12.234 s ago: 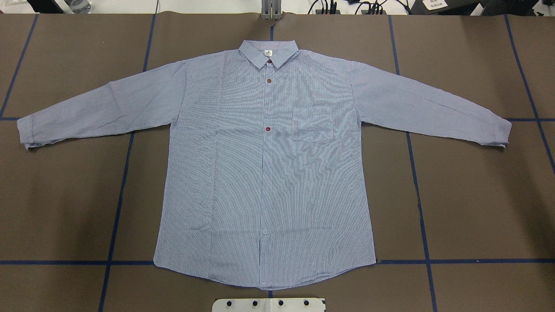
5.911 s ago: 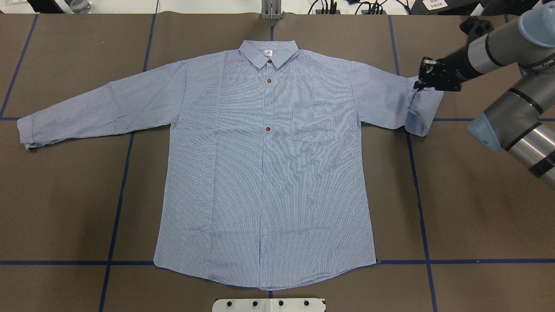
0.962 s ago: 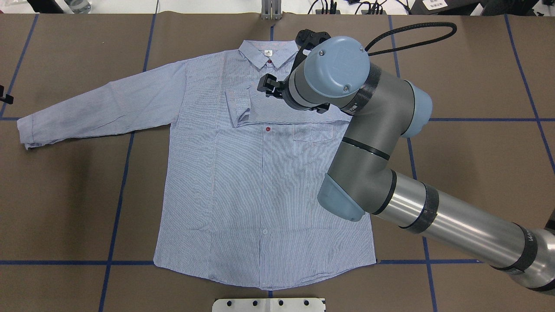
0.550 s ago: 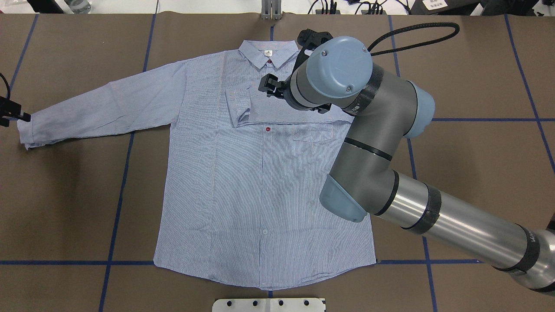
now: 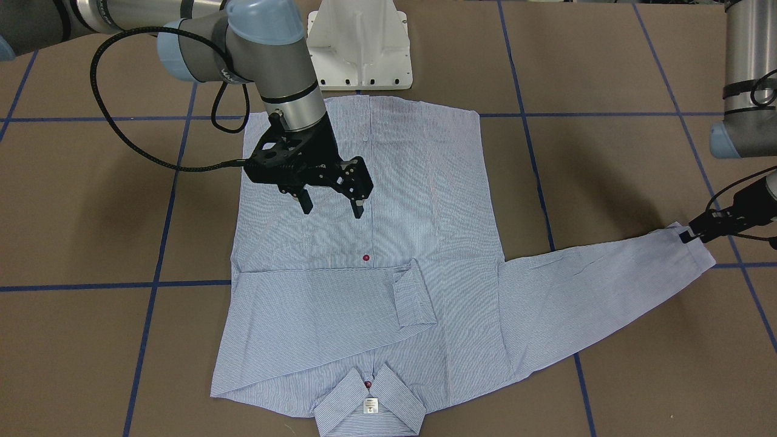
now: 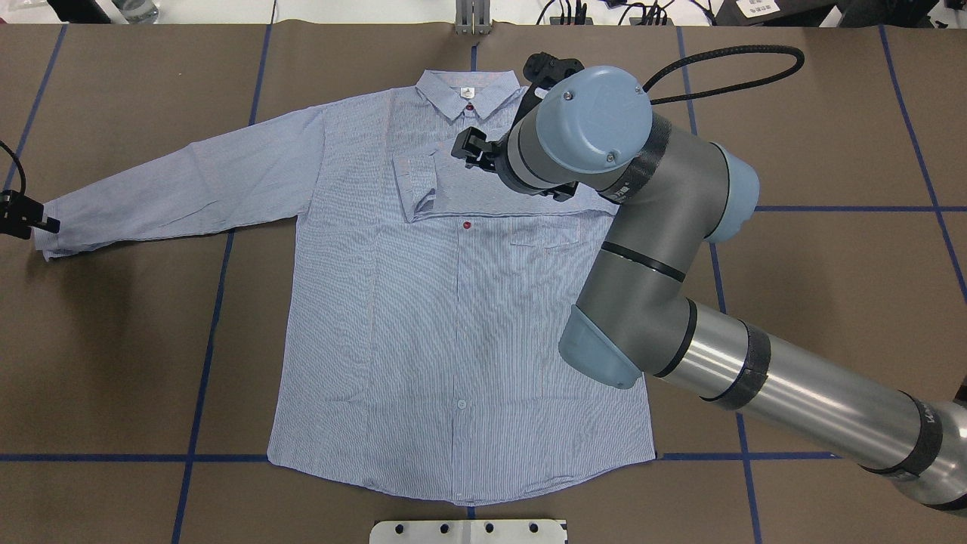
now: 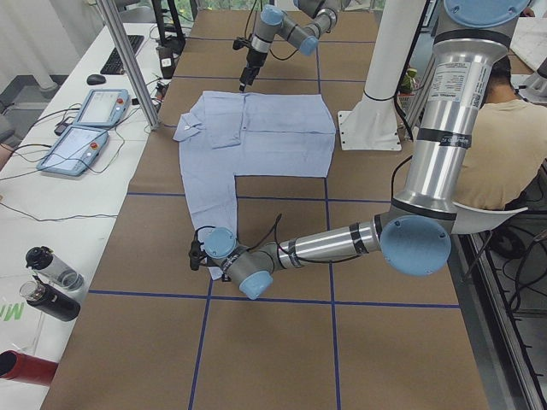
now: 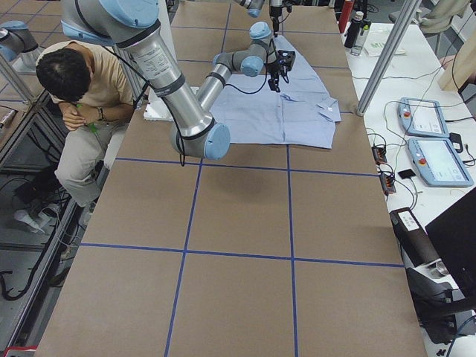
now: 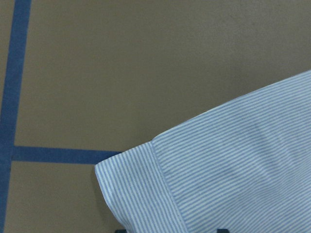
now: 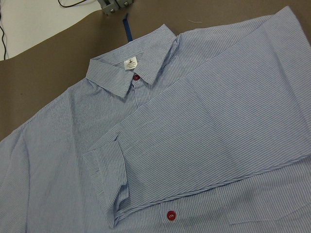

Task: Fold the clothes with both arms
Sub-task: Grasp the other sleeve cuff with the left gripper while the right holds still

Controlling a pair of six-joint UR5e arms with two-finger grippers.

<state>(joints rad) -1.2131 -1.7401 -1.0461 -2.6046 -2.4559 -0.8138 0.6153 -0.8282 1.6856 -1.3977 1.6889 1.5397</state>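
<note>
Shirt (image 6: pixel 423 340) lies flat, one sleeve (image 6: pixel 446 193) folded across its chest.

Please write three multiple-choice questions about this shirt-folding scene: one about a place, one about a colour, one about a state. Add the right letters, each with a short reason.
1. Where does the cuff of the folded sleeve lie?
A. on the bare table
B. on the shirt, across its chest
C. hanging in the air

2. What colour are the tape lines on the table?
A. yellow
B. white
C. blue

3. How is the right gripper?
A. open, holding nothing
B. shut on the cuff
C. shut on the folded sleeve

Answers:
1 B: the cuff rests flat on the shirt front.
2 C: blue lines cross the brown table.
3 A: its fingers stand apart above the shirt with nothing between them.
</note>
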